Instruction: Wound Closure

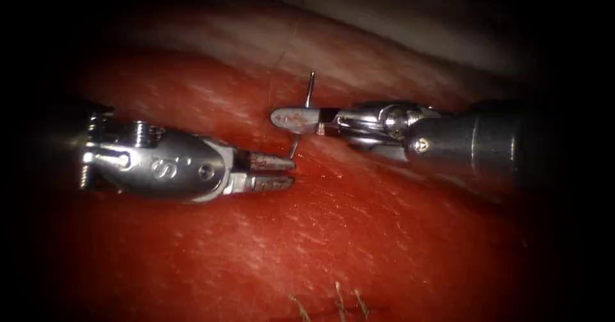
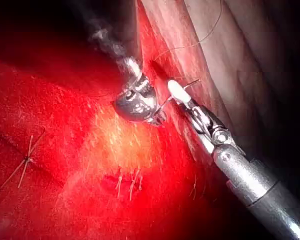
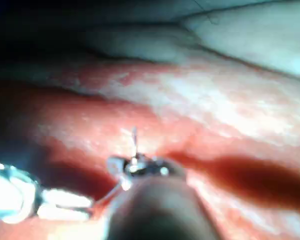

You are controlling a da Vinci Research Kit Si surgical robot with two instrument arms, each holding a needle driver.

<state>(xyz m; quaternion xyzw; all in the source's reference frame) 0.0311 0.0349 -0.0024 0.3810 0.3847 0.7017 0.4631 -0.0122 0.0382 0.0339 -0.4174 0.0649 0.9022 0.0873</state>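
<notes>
Our right gripper (image 1: 288, 118) is clamped shut on the needle (image 1: 309, 91), holding it about mid-curve. One end of the needle stands up above the jaws; the other runs down below them toward our left gripper (image 1: 272, 171). From here the needle looks clear of the tissue (image 1: 359, 232), though its lower end is close to the surface and we cannot be sure it is not touching.

The left gripper sits just below and beside the right one. Its jaws are parted a little and hold nothing — the needle's lower end lies just off their tips. The left wrist view shows the same: the right gripper (image 2: 176, 90) with the needle crossing it, our left gripper (image 2: 157, 117) alongside.

A fine thread (image 1: 282, 47) trails away above the right gripper, across the paler tissue. Farther out, below both grippers, short cut ends of thread (image 1: 339, 299) stand up from stitches already placed.

We judge the needle is being held between bites. A handover would need the left jaws squarely on the lower shaft.
</notes>
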